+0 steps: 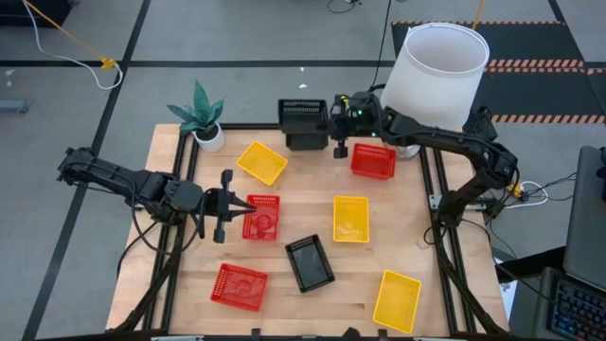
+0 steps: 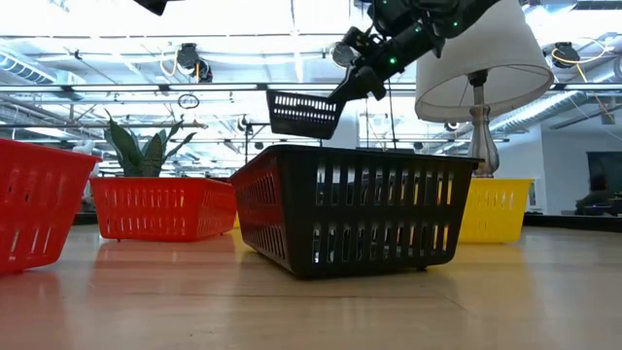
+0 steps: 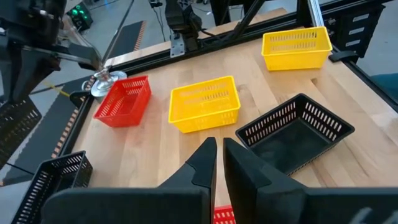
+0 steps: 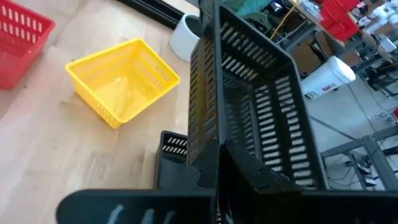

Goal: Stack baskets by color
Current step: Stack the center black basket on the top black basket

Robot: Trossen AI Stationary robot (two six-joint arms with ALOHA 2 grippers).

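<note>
Beside the lampshade (image 1: 437, 64), at the far edge of the bench (image 1: 312, 303), the right tool (image 1: 338, 112) is clamped on the wall of a black basket (image 1: 302, 115) and holds it in the air, tilted, over a second black basket (image 1: 305, 139) that sits flat on the wood. My guess is that the black stack is in hand: the carried basket needs levelling and lining up square over the one below before it is lowered in and let go. A third black basket (image 1: 310, 262) lies well away from the lampshade, toward the near edge, with yellow and red baskets scattered singly around it, so most of the sorting looks undone. Far across the bench from the lampshade, the left tool (image 1: 237, 217) has its fingers nearly together, holding nothing, just beside a red basket (image 1: 262, 216).
</note>
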